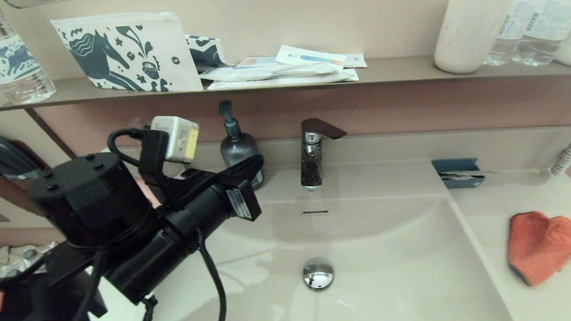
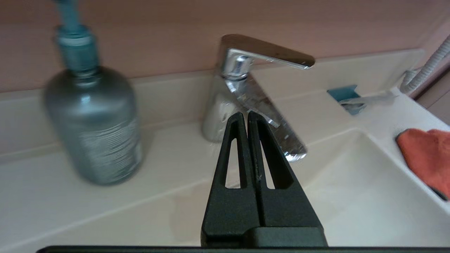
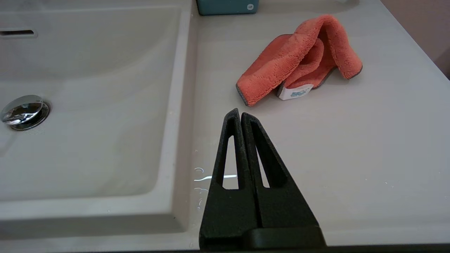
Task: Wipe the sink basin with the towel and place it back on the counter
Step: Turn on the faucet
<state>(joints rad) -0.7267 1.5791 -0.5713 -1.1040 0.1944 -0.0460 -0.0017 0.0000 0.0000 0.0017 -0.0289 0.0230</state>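
The right gripper (image 3: 241, 116) is hovering over the near right part of the counter (image 3: 351, 158), fingers pressed together and holding nothing. A little farther, the towel (image 3: 299, 59) is lying crumpled on the counter, right of the sink basin (image 1: 389, 271). I judge the pickup is not yet begun; the fingers must open first. The left gripper (image 2: 246, 117), also closed and empty, is moving near the soap bottle and tap.

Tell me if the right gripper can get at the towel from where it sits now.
Probably yes: the right gripper, jaws shut, hangs over bare counter just short of the towel, nothing between; it must open first.
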